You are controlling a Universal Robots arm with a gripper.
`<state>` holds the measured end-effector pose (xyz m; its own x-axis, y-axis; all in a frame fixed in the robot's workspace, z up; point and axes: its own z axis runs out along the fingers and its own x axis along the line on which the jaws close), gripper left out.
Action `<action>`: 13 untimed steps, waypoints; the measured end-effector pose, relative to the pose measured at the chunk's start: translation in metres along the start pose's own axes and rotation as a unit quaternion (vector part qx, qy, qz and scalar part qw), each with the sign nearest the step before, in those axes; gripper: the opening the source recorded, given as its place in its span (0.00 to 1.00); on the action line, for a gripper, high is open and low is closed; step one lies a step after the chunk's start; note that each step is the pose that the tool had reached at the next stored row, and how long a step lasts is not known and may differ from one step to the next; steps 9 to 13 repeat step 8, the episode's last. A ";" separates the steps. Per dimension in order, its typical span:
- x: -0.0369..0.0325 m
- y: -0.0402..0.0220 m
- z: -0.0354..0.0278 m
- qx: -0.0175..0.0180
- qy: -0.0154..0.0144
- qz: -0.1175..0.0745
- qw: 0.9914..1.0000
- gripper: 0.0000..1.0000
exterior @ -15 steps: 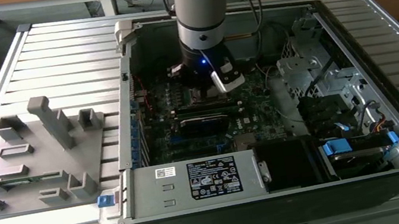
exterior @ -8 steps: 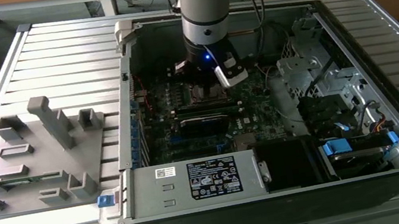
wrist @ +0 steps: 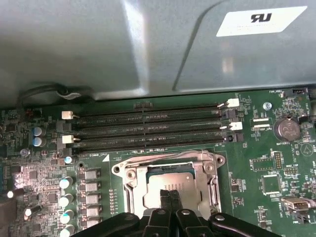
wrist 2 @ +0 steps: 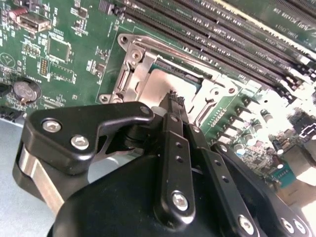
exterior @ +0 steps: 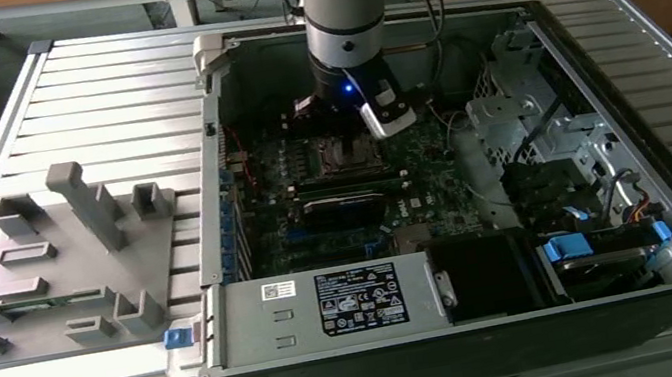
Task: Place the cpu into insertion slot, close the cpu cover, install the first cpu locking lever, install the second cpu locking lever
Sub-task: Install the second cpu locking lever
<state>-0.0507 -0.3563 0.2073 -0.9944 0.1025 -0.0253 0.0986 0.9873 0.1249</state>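
**Count of parts**

One computer case (exterior: pixel 467 330) on the surface. One insertion slot (wrist: pixel 170 182), one cpu (wrist: pixel 168 190) inside. Eight long memory slots (wrist: pixel 148 126). One coin battery (wrist: pixel 286 128). One grey fixture block (exterior: pixel 64 262).

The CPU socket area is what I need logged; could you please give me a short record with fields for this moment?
claw: fingers together, tips over the cpu
cpu: seated in the insertion slot, grey top showing
cpu cover: silver frame lying down around the cpu
memory slots: long black, beside the socket
setting: open computer case on a slatted table
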 end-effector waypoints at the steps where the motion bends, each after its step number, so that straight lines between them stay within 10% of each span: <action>1: 0.0000 0.0001 -0.0010 0.000 0.000 0.000 1.000 0.10; 13: 0.0000 0.0002 -0.0018 0.000 0.000 0.000 1.000 0.10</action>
